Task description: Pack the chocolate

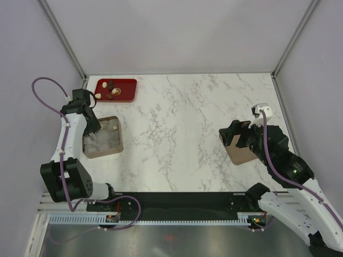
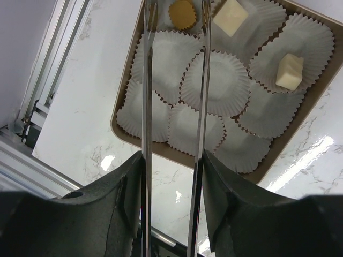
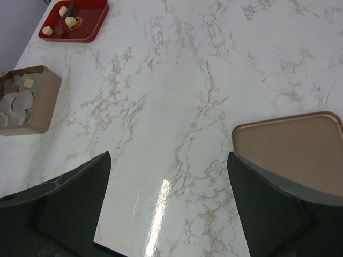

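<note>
Several chocolate pieces [image 1: 114,92], cream and brown, lie in the red tray [image 1: 127,84] at the far left. The tan box [image 1: 119,140] of white paper cups [image 2: 217,83] stands on the left. It holds two cream-white pieces [image 2: 290,71] and a round tan piece [image 2: 181,14]. My left gripper [image 1: 92,127] hovers over the box. Its long metal fingers [image 2: 146,107] stand apart on either side of the tan piece, not touching it. My right gripper [image 1: 229,138] is open and empty above the flat tan lid [image 3: 289,144].
The red tray [image 3: 75,20] and the box [image 3: 45,101] also show far left in the right wrist view. Grey walls with metal posts stand at the table's left, right and far edges. The arm bases and a black rail line the near edge.
</note>
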`<act>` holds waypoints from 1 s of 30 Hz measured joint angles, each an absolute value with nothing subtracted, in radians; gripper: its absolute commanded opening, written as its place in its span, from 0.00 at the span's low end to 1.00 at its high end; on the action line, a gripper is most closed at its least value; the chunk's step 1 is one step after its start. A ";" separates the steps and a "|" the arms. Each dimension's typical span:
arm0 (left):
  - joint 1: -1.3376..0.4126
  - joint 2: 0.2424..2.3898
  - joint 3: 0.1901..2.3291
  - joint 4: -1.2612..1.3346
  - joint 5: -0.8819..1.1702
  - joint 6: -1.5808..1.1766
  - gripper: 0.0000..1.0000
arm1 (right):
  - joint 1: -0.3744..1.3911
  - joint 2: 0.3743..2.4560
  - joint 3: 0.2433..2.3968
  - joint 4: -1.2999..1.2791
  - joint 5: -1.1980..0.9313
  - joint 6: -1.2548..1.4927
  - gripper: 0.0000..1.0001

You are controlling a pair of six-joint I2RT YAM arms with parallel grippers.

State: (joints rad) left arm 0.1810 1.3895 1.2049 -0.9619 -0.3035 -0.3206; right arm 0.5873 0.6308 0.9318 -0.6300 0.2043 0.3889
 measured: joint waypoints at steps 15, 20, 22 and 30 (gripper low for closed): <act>0.165 1.356 1.453 -0.969 -0.140 -0.313 0.52 | 0.587 0.649 0.932 -0.637 0.204 0.397 0.98; 0.089 1.467 1.573 -0.955 -0.141 -0.294 0.52 | 0.587 0.683 0.932 -0.633 0.204 0.397 0.98; 0.050 1.544 1.631 -0.940 -0.150 -0.279 0.52 | 0.587 0.695 0.931 -0.626 0.204 0.397 0.98; 0.005 1.833 1.810 -0.879 -0.178 -0.219 0.52 | 0.587 0.746 0.922 -0.583 0.229 0.397 0.98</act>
